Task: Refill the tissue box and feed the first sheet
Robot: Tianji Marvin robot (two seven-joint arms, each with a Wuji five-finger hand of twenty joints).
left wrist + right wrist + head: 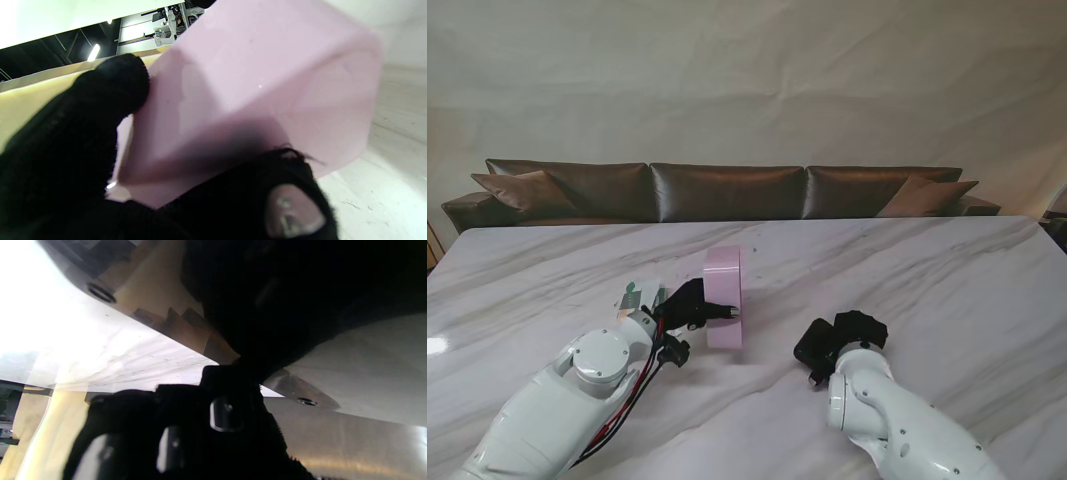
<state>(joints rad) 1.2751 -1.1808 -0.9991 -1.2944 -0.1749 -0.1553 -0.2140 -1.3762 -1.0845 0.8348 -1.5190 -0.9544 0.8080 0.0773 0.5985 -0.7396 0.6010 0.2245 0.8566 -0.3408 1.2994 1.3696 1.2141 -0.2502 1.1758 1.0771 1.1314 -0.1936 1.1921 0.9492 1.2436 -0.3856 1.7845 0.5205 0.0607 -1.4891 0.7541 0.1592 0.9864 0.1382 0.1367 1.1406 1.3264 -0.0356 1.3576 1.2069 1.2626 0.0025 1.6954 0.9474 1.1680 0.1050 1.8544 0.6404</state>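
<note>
Your left hand (689,305) was grasping the box (724,297): black-gloved fingers wrapped onto its left face in the stand view. In the left wrist view, one finger (110,86) pressed against a pink face of the box (253,93) and another fingertip (293,210) sat under its edge, so the grip was clear. You had the box held up in the air, above the table (927,270) near the middle, a bit left of center. It was pink and plain on the faces that showed; you couldn't see any opening or tissue from these views.

Just left of your left hand, a small green-and-white item (634,297) lay on the table, partly hidden by the wrist; too small to name.

Your right hand (839,343) was well apart from the box, to its right and nearer to you, low over the table. It held nothing you could see. The stand view showed the gloved fingers bunched, and the right wrist view was mostly dark glove (213,426) with a few knuckle plates, so you can't tell whether it was clenched or loose.

Behind the table ran a brown sofa (727,190) against a pale backdrop.
</note>
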